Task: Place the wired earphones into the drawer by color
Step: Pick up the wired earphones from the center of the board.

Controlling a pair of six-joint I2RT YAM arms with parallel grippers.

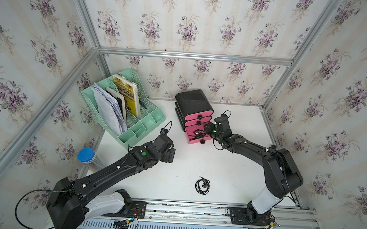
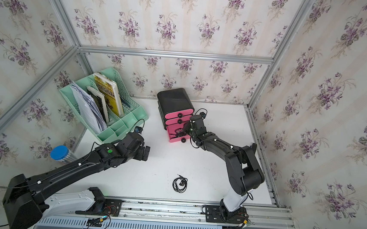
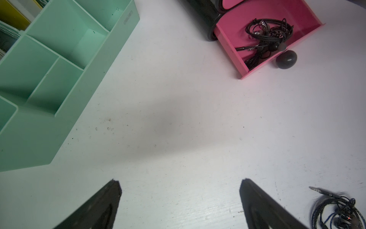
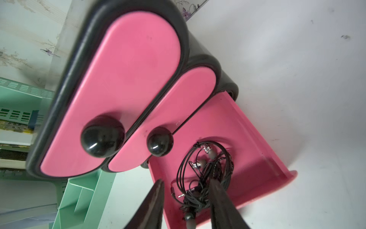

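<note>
Now right pincer (image 4: pixel 186 181) gapes over black earphones (image 4: pixel 206 166) in pink drawer (image 4: pixel 247 138); left pincer (image 3: pixel 180 180) gapes.

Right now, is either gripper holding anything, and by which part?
Nothing is held. The left gripper is open and empty; the right gripper stands open above the earphones lying in the drawer.
</note>
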